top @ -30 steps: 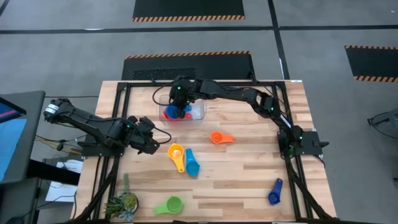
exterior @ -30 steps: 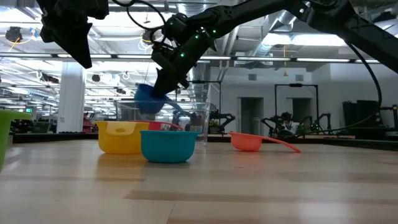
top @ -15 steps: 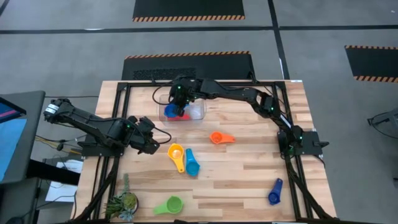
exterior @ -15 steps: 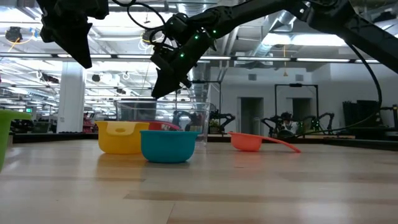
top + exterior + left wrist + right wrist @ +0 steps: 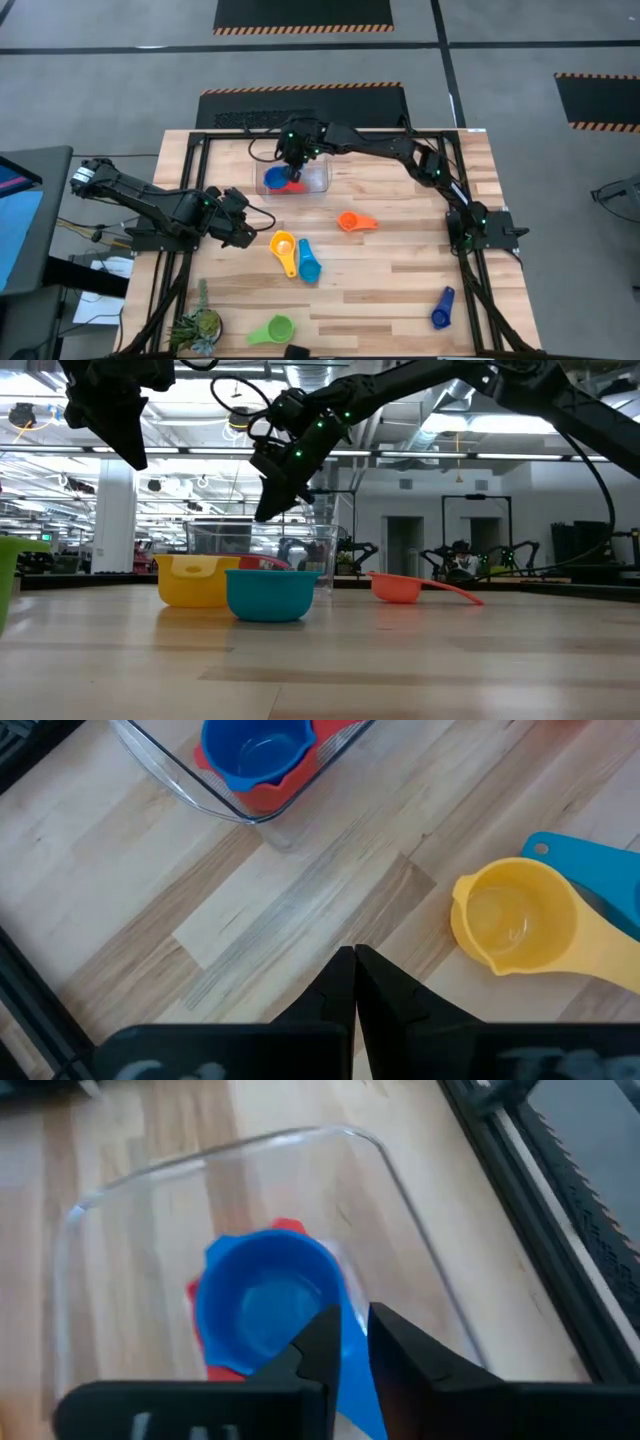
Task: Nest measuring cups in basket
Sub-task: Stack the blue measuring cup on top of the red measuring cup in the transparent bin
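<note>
I hold the right gripper (image 5: 292, 170) just above the basket (image 5: 318, 183), fingers slightly apart and empty; the blue cup (image 5: 262, 1305) sits nested in the red cup (image 5: 262, 795). Left gripper (image 5: 354, 982) waits clenched, clear.

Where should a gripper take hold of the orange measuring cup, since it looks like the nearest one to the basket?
Grip the orange measuring cup by its flat handle, coming straight down from above. The handle slopes down to the table, pointing away from the bowl toward the right arm's side, with bare wood around it. It probably offers narrow parallel edges, unlike the round bowl.
</note>
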Motion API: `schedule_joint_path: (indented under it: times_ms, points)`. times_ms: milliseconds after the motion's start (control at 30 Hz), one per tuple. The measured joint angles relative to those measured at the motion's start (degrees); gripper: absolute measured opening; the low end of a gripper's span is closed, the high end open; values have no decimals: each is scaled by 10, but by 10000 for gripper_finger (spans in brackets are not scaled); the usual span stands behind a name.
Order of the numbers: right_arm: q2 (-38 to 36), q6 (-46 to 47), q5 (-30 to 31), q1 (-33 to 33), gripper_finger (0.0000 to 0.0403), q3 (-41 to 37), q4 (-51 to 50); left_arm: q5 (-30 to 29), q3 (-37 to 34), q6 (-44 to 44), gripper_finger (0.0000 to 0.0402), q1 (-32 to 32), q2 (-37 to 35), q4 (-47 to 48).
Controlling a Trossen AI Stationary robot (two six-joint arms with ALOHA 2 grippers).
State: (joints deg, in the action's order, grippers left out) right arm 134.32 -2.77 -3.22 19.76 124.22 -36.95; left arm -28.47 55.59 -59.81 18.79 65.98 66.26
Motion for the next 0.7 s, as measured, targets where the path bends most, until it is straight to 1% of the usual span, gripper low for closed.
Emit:
schedule_joint_path:
  times_ms: [100,167,267,333,367,467,500,600,700]
  points:
    - [0,-17,-28,6,49,0,-37,-3,0,0,0,0,0,0]
    - [1,-22,-30,5,29,0,-55,-3,0,1,0,0,0,0]
    - [19,-9,-30,2,8,0,-40,-7,0,6,0,0,0,0]
    - [29,11,-26,2,12,-2,-43,-7,0,6,0,0,0,0]
    - [35,18,-18,2,16,0,-24,-6,0,6,0,0,0,0]
    - [38,26,23,-1,19,-1,-32,-3,0,0,0,0,0,-1]
    - [38,25,30,-1,16,-1,-19,-2,0,-5,0,0,0,-2]
    - [37,23,35,-4,6,0,2,-2,0,-14,0,0,0,-3]
    - [37,25,34,-2,9,0,-4,-3,0,-17,0,0,0,-3]
